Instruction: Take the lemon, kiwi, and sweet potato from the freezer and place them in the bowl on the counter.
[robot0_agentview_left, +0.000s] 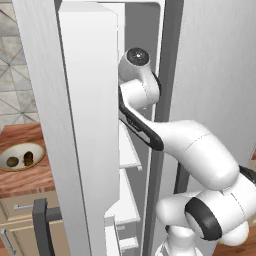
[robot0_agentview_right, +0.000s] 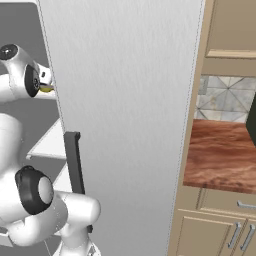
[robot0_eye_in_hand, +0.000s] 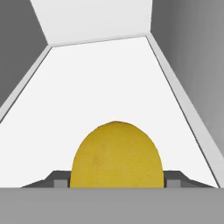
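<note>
One fruit, the lemon (robot0_eye_in_hand: 116, 155), is seen in the hand view seated right between the gripper (robot0_eye_in_hand: 117, 183) tips, its flanks meeting the dark finger tips (robot0_eye_in_hand: 59, 179) on both sides with no gap visible; the jaws are judged to be closed narrowly on it. Beneath and ahead of the gripper a white freezer shelf (robot0_eye_in_hand: 109, 83) runs back to the rear wall, so the lemon is still inside the freezer (robot0_agentview_left: 85, 115). Whether it is resting on the shelf or already lifted cannot be told. Step in hand is judged as the grasp of the lemon, the last of three items, since two small dark lumps (robot0_agentview_left: 21, 160) are already seen in the bowl (robot0_agentview_left: 10, 150) on the counter (robot0_agentview_left: 20, 182), well off to the gripper's left past the open freezer door (robot0_agentview_left: 50, 125). Next move is judged to call for a straight withdrawal out of the compartment, clear of the door edge, then a swing across to the bowl. In the right base view only a sliver of yellow (robot0_agentview_right: 46, 89) is seen at the hand, the rest blocked by the freezer's other door (robot0_agentview_right: 125, 125). In the left base view the hand itself is hidden inside the compartment. Which lump is kiwi and which sweet potato cannot be made out.
</note>
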